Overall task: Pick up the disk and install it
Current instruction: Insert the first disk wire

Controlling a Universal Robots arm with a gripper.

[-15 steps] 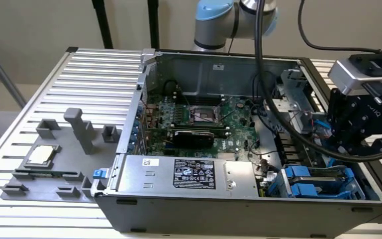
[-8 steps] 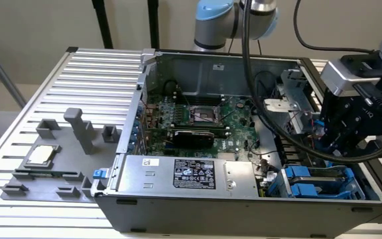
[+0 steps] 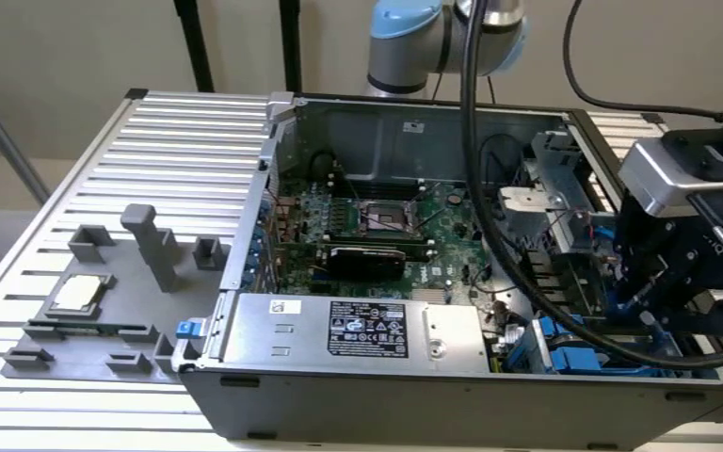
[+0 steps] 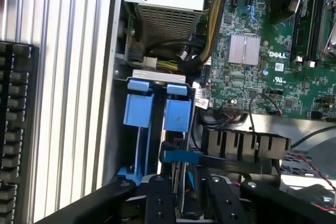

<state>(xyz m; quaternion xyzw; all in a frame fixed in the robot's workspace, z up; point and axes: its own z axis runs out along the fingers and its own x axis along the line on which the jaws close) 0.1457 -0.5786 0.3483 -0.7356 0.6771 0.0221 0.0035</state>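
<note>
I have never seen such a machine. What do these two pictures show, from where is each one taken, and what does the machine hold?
The machine is a robot arm with a gripper, a two-fingered clamp, at its end. The exterior view comes from a camera standing apart. It shows a ribbed metal table with an open computer case on it. Beside the case, at that view's left, lies a grey tray with a small silver chip on it. The wrist view comes from a camera on the arm itself. It looks along the gripper into the case, at the green board and some blue tabs. The gripper is open and holds nothing; it is close to the disk, seen edge-on in its blue frame, next to those tabs.
</note>
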